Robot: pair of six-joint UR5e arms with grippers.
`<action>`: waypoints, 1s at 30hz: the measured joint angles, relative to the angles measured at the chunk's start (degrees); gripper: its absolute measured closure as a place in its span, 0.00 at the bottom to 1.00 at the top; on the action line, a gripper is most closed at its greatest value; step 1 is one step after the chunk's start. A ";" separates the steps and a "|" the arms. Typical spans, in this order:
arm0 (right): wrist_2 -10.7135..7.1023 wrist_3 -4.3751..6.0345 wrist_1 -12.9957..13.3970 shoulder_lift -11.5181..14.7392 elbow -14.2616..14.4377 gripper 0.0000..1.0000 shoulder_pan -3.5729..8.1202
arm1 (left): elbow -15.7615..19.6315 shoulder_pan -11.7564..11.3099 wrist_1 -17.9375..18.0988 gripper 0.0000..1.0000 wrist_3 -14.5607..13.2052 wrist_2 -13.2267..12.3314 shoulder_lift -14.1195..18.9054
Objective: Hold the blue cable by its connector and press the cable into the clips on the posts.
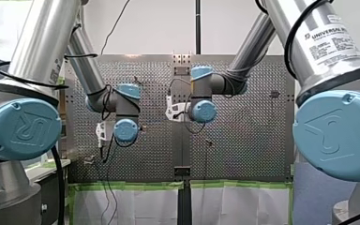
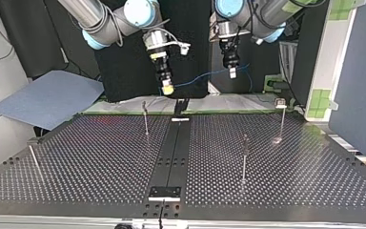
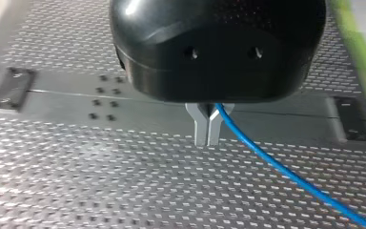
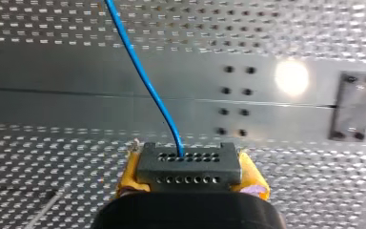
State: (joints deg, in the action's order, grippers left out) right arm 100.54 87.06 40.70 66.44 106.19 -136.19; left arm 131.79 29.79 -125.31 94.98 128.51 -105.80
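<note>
A thin blue cable (image 2: 201,77) hangs in the air between my two grippers, above the far edge of the perforated table (image 2: 100,162). My right gripper (image 2: 167,88), at the top view's left, has its yellow pads (image 4: 132,172) shut on the cable's grey connector (image 4: 189,164), and the blue cable (image 4: 147,86) leaves the connector's top. My left gripper (image 2: 232,72), at the top view's right, has its metal fingers (image 3: 201,128) pinched shut on the cable (image 3: 286,174), which trails off to one side. Thin posts (image 2: 145,117) (image 2: 244,157) (image 2: 281,117) stand on the table, below and nearer than both grippers.
A dark rail (image 2: 174,148) runs down the table's middle, with a small plate (image 2: 164,192) near its front end. Another post (image 2: 34,161) leans at the top view's left edge. A blue-grey sheet (image 2: 47,98) lies beyond the table's left corner.
</note>
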 joint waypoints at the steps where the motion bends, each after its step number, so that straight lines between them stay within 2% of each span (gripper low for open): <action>1: -0.09 -0.07 -0.71 0.72 -0.37 1.00 0.00 | -0.46 -0.26 -0.70 1.00 0.36 -0.36 0.67; 5: -0.40 -0.59 -3.00 2.96 -1.88 1.00 -0.02 | -1.25 -1.28 -2.80 1.00 -0.20 -0.69 2.78; 9: -0.71 -1.01 -5.07 3.98 -3.31 1.00 -0.03 | -1.63 -2.79 -4.61 1.00 -1.28 -1.50 4.59; 16: -1.28 -0.92 -8.45 4.20 -4.80 1.00 -0.03 | -2.75 -5.44 -7.84 1.00 -0.71 -3.65 7.81; 22: -1.57 -0.88 -9.57 4.19 -5.98 1.00 -0.01 | -4.86 -8.30 -11.02 1.00 -0.01 -5.63 11.01; 30: -2.15 -0.85 -11.58 4.13 -8.38 1.00 0.00 | -5.98 -10.31 -15.22 1.00 0.07 -8.43 13.02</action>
State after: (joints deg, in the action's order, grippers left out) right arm 98.39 86.21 29.12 70.57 97.82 -136.19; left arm 125.82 19.48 -140.52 95.04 120.08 -92.78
